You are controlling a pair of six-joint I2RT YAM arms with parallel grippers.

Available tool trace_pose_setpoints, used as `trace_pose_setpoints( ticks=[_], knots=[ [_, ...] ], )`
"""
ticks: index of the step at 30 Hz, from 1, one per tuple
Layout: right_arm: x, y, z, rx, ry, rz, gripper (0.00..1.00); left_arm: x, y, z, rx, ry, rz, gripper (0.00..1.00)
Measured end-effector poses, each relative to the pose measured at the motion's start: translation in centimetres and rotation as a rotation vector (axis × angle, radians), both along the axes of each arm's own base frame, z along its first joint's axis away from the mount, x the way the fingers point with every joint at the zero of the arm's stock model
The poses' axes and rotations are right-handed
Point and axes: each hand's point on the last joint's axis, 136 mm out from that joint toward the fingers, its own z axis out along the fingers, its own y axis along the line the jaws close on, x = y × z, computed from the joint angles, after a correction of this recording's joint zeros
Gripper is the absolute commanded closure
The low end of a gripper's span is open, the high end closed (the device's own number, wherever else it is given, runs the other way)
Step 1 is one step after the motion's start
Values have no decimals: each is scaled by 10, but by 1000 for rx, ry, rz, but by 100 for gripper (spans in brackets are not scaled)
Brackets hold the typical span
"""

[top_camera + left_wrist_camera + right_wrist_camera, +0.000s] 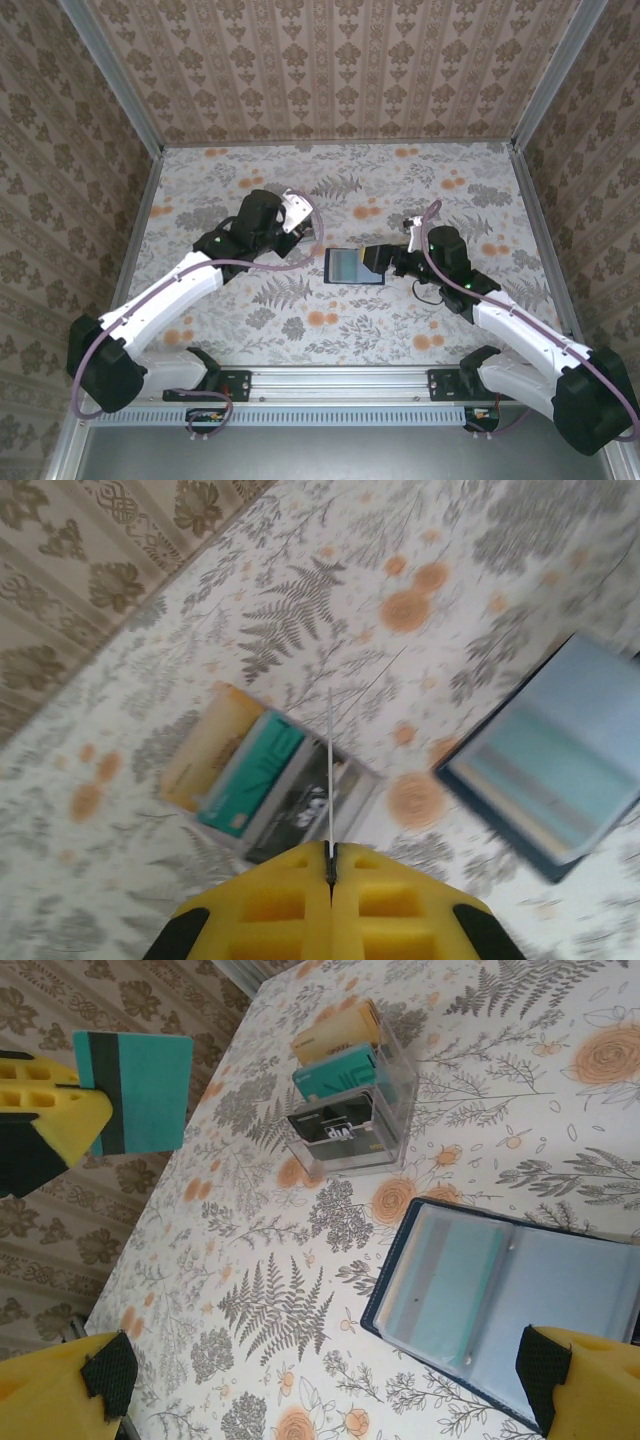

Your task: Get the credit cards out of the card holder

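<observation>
Pinching a teal card by one edge between fully closed pads, your left gripper holds it up in the air near the clear card rack. That hold is narrow, so a jolt could let the card pivot or slip. Coming down off-line could also knock the three cards standing in the slots, or tip the rack itself. Your right gripper stands wide open with nothing in it, hovering at the right edge of the card holder. The holder lies open at mid-table between the two arms, just right of the rack. A pocketed card, teal-tinted, sits in its left pocket, so by my reading the job is unfinished. Nothing pins the holder down, so pulling at that card could drag it across the table or fold it shut on your fingers. As for writing, the teal card in the middle of the rack appears to read "VIP". The held card shows a dark stripe but no text you can make out.
</observation>
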Motion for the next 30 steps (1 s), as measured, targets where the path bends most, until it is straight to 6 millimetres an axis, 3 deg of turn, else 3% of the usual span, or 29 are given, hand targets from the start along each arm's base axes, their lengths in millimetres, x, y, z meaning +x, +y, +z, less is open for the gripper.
trace_pose_setpoints(
  ticks=[6,12,19,30],
  knots=[
    [0,-3,2,-6,-6,-16,0,22,7,-24,267,-104,-121,100],
    [0,-4,0,-13,-2,-19,0,47,16,-65,436,-90,-170,100],
    [0,-5,-1,-17,-1,-25,0,64,25,-79,490,-92,-173,100],
    [-1,-6,-5,-26,16,-28,0,83,22,-103,521,-60,-175,100]
  ],
)
